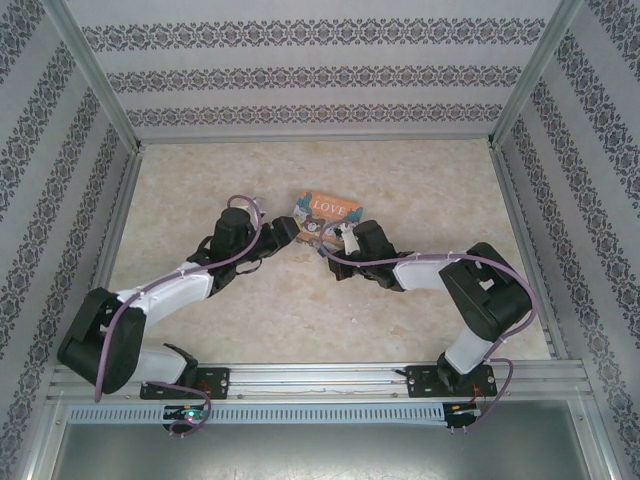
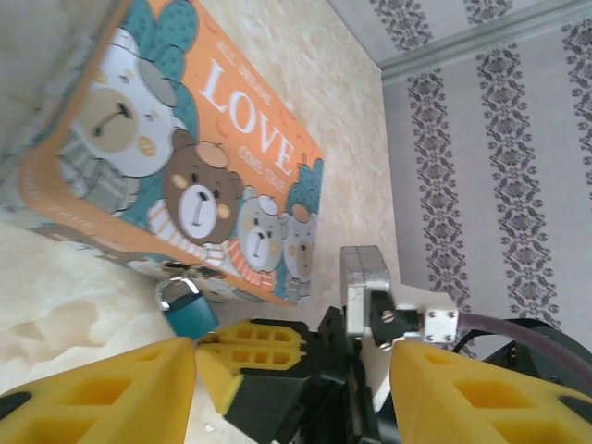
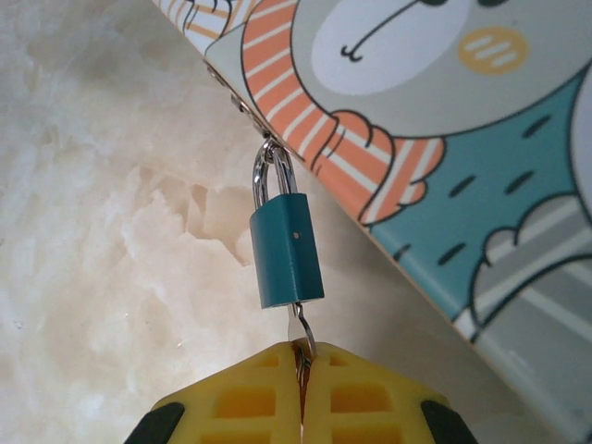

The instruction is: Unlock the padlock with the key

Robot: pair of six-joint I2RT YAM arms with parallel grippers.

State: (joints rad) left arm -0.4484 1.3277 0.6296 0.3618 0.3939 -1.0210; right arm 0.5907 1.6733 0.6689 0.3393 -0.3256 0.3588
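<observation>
Padlock is hanging on the box toward the far edge of the counter; my right hand is pinching the inserted key, my left hand gaping empty. Next, I judge, is twisting.

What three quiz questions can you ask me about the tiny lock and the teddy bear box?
1. True or false: the right gripper is pinching the key, which is stuck into the bottom of the padlock.
2. Which big word is printed on the box? A) LOVE B) HOME C) STAR
3. Fill in: the fingers of the left gripper stand ____ (open or shut).

Key: 1 true; 2 A; 3 open.
</observation>
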